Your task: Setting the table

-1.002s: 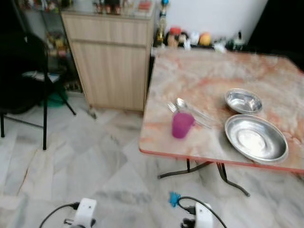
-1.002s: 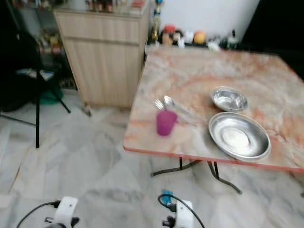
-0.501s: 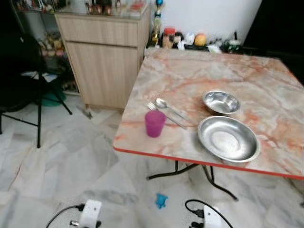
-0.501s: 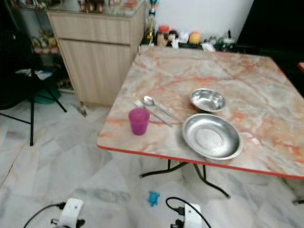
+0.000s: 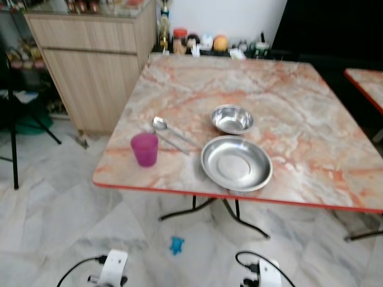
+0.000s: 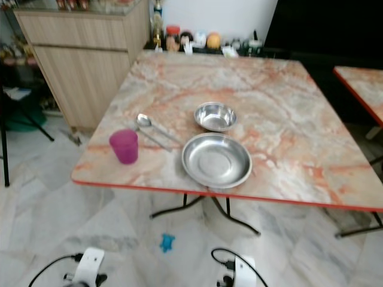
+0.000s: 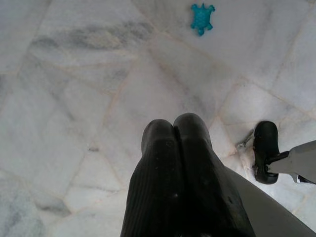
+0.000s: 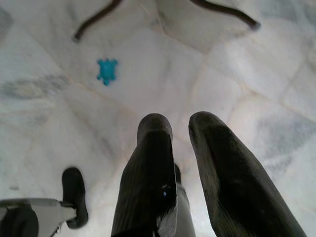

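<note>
Robot should square up close to the surface (image 5: 311, 119) before reaching the pink cup (image 5: 145, 149); left pincer (image 7: 177, 129) pressed together, right pincer (image 8: 180, 129) slightly spread, both idle.

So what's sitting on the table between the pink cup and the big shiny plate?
A spoon and a fork lie side by side between the pink cup and the big plate, handles angled toward the plate. The left eye view shows this.

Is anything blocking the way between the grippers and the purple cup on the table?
Nothing visible blocks it. Both grippers, left and right, hang low over the floor, and the purple cup stands near the table's front edge.
</note>
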`<state>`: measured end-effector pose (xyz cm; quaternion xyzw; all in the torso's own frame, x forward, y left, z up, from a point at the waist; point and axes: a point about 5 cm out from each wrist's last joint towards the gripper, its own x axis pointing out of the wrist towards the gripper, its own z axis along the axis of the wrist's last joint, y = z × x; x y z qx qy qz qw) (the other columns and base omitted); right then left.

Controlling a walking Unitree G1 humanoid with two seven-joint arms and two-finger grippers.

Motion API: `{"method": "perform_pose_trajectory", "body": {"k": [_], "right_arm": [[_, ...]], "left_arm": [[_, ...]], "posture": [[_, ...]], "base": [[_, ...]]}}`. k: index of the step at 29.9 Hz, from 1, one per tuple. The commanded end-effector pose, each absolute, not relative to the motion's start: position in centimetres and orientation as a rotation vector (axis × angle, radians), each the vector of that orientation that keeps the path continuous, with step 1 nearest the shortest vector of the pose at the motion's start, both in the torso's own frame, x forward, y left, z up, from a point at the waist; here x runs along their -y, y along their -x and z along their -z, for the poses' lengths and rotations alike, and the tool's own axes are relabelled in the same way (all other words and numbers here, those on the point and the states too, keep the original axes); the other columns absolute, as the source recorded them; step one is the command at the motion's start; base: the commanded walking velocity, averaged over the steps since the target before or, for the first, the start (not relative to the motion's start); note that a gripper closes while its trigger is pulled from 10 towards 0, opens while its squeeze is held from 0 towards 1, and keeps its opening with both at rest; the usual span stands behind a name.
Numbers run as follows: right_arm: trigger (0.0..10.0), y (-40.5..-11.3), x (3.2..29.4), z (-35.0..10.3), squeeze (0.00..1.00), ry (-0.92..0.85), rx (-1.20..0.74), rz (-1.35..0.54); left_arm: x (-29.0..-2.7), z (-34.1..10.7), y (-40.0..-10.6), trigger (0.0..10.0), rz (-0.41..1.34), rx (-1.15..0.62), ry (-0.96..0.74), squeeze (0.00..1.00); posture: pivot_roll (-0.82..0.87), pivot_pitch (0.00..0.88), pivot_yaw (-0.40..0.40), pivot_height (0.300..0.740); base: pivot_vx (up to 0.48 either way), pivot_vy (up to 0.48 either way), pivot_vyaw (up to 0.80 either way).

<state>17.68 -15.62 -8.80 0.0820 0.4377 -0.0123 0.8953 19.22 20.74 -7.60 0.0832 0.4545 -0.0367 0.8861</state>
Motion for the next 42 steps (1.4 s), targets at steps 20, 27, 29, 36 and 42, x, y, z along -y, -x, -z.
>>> {"method": "perform_pose_trajectory", "body": {"k": [20, 27, 29, 36, 42], "right_arm": [[10.0, -20.1, 20.1, 1.7, 0.00, 0.055, -0.248, 0.079], [10.0, -21.0, 19.7, -3.1, 0.00, 0.086, -0.018, 0.109], [10.0, -21.7, 19.6, -4.3, 0.00, 0.077, 0.023, 0.116], [10.0, -26.3, 18.8, -7.8, 0.00, -0.067, 0.068, 0.158], [10.0, -30.5, 18.0, -8.1, 1.00, -0.146, -0.013, 0.115]], "left_arm": [[-22.1, 7.9, -18.2, 10.0, 0.045, -0.982, -0.172, 0.00], [-21.7, 7.8, -18.5, 10.0, 0.047, -0.976, -0.176, 0.00], [-21.7, 7.8, -18.5, 10.0, 0.048, -0.976, -0.177, 0.00], [-21.7, 7.7, -18.6, 10.0, 0.051, -0.972, -0.182, 0.00], [-22.5, 7.7, -18.4, 10.0, 0.045, -0.975, -0.191, 0.00]], "posture": [[0.08, 0.018, -0.096, 0.740], [0.08, 0.014, -0.093, 0.740], [0.08, 0.014, -0.092, 0.740], [0.08, 0.007, -0.081, 0.740], [0.09, 0.002, -0.076, 0.740]], "base": [[0.000, 0.000, 0.00], [0.000, 0.000, 0.00], [0.000, 0.000, 0.00], [0.000, 0.000, 0.00], [0.000, 0.000, 0.00]]}}
